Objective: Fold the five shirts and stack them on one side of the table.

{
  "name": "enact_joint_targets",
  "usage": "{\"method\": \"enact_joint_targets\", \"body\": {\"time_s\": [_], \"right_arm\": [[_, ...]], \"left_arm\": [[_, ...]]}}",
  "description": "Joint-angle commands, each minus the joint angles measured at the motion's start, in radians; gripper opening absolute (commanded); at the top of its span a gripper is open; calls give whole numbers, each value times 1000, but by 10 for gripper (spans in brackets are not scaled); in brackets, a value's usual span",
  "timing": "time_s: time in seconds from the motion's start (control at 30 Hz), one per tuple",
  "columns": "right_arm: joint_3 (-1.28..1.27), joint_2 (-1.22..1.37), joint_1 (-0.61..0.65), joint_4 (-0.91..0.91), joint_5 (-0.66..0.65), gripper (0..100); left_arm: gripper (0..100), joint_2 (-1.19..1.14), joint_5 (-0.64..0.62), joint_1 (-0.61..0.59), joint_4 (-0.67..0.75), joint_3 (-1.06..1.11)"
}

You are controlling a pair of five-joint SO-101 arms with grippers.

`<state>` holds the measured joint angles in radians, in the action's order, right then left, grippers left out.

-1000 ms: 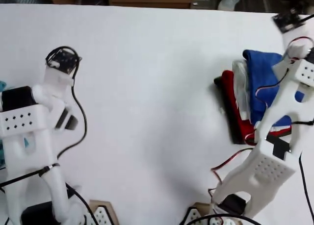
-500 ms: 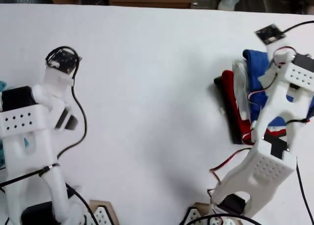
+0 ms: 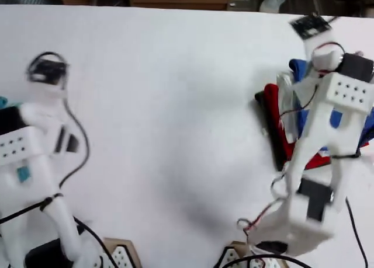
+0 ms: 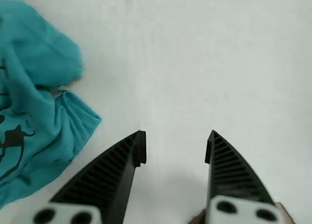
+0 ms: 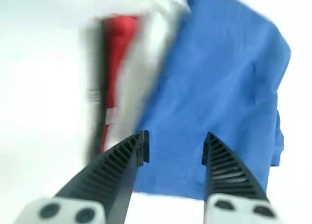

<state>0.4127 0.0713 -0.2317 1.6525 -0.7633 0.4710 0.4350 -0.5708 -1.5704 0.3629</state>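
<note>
Where the bench (image 3: 175,104) ends on the left, seeing a teal shirt (image 4: 34,97) lying crumpled and unfolded, with the left claw (image 4: 176,136) spread wide just beside it over bare bench, pinching nothing. Further right, near the right edge, seeing a folded stack: black shirt (image 3: 266,122) lowest, then red shirt (image 3: 274,113), white shirt (image 5: 151,63), and blue shirt (image 5: 224,87) on top, with the lower edges staggered out toward mid-bench. Also seeing the right claw (image 5: 174,138) spread over the blue shirt close to the white shirt's edge, pinching nothing.
</note>
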Motion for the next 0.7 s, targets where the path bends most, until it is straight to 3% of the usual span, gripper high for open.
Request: {"method": "enact_joint_targets", "body": {"time_s": [0.0, 0.2, 0.33, 0.5, 0.67], "right_arm": [[-63, -289, 82, 41, 26, 185], [-580, -661, 222, 33, 57, 186], [-852, -900, 228, -21, 49, 186], [-1066, -1159, 234, -31, 48, 186], [-1185, -1339, 234, -31, -15, 185]], "left_arm": [[223, 38, -8, -172, 46, -71], [225, 32, 2, -499, 147, -50], [225, 29, 106, -666, 249, -12], [225, 28, 210, -790, 428, 64], [226, 26, 262, -809, 563, 137]]}}
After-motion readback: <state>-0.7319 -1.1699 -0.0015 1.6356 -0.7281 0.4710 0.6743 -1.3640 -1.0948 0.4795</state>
